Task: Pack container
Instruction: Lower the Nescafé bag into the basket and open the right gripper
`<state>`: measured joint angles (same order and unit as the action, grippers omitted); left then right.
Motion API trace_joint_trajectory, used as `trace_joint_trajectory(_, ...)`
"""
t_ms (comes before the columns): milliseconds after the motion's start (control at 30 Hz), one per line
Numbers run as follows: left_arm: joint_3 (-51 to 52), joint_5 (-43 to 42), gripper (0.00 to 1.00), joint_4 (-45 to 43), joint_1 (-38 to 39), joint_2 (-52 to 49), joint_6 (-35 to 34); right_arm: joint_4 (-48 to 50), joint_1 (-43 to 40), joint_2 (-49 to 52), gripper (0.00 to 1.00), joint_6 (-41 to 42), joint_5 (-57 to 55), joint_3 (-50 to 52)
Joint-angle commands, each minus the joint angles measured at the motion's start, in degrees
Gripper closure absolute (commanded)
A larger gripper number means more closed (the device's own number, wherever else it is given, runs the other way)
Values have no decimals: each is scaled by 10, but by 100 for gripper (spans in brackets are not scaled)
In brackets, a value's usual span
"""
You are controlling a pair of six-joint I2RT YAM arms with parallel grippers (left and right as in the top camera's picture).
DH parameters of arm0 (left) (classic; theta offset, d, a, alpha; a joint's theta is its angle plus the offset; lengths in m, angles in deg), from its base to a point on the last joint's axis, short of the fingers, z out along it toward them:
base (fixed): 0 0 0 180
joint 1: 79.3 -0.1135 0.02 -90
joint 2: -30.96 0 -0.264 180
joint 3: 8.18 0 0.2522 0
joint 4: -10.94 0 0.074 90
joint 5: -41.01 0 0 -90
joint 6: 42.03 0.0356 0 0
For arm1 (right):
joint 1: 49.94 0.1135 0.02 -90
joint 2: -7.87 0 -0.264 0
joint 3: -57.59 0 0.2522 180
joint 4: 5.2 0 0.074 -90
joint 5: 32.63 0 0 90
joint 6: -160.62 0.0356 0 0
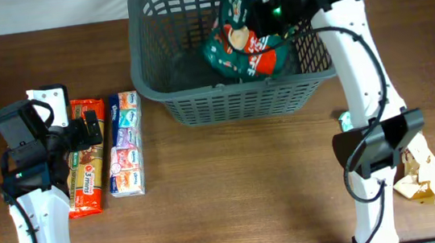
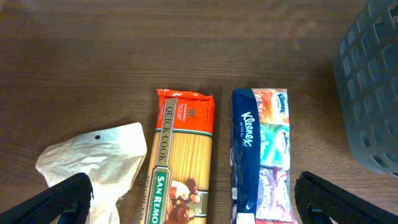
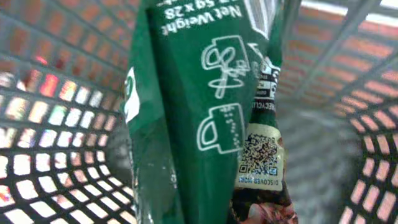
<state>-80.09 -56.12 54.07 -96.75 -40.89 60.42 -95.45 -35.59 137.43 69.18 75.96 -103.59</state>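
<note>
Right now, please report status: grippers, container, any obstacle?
Left gripper open above pasta pack and tissue pack. Right gripper shut on green packet, hanging inside container. No obstacle seen.

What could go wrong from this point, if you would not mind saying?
1. The right hand holds the green packet hanging inside the container, near its right wall. Released there, it might end up leaning on the lattice and wasting room.
2. The left hand is open above the spaghetti pack, with the tissue pack and a paper bag close on either side. Coming down, a finger could catch a neighbour.
</note>
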Motion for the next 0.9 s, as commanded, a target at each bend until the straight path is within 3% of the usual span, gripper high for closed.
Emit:
trace_joint_trajectory(0, -10, -10, 1, -2, -2, -3, 7, 2, 13, -1, 96, -3, -16, -16)
trace_joint_trajectory(300, -10, -10, 1, -2, -2, -3, 7, -7, 14, 21, 95, -3, -48, -16)
trace_joint_trajectory(333, -10, -10, 1, -2, -2, -3, 7, -7, 14, 21, 79, -3, -47, -16)
trace_joint_trajectory(367, -10, -10, 1, -2, -2, -3, 7, -9, 13, 16, 52, 0, -47, -18)
trace_joint_trajectory(467, -10, -10, 1, -2, -2, -3, 7, -10, 13, -3, 46, 0, -47, -18)
trace_joint_trajectory(533, -10, -10, 1, -2, -2, -3, 7, -8, 10, -23, 32, 0, -47, -19)
trace_joint_trajectory(633, -10, -10, 1, -2, -2, -3, 7, -9, 6, -74, 35, 0, -71, -36)
trace_joint_trajectory(867, -10, -10, 1, -2, -2, -3, 7, -14, -32, -199, 32, 6, -203, -40)
